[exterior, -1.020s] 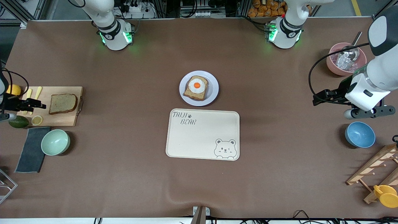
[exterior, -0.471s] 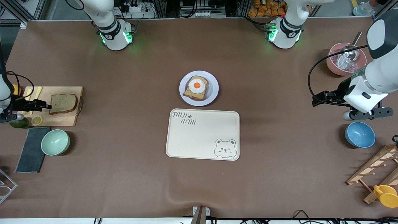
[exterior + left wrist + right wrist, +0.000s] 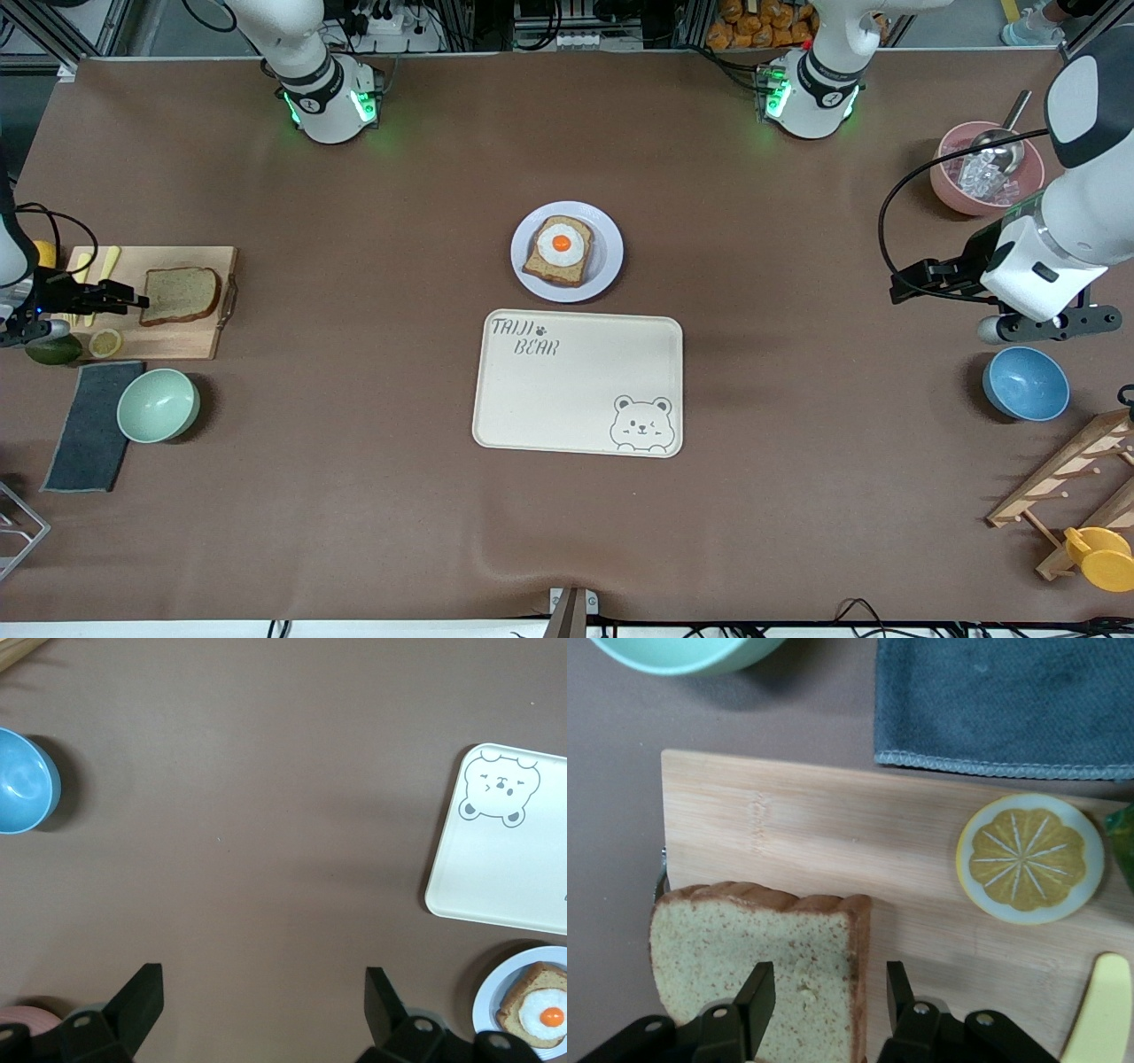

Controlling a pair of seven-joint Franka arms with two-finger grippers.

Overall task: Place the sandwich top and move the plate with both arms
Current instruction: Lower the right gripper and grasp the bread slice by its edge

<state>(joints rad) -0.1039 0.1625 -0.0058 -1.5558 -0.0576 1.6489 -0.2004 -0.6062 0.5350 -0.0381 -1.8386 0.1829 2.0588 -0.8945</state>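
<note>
The right gripper (image 3: 137, 302) has come down toward the pale wooden cutting board (image 3: 177, 341) since a second ago. Its tips have now reached the crust edge of the sandwich top (image 3: 180, 295), the plain light-brown bread slice. The slice lies flat and unmoved on the board at the right arm's end of the table. In the right wrist view the black fingers (image 3: 757, 992) stand partly apart, one over the crumb and one over the board beside the crust, and nothing is lifted.

The left gripper (image 3: 899, 288) waits with its jaws spread wide and empty. It has shifted only slightly and hangs over bare table beside the round blue bowl (image 3: 1025, 383).

The small round lavender-white plate (image 3: 608, 266) sits mid-table, unmoved. It carries the toast with a fried egg (image 3: 558, 250) and lies just farther from the front camera than the cream rectangular bear tray (image 3: 576, 390).
</note>
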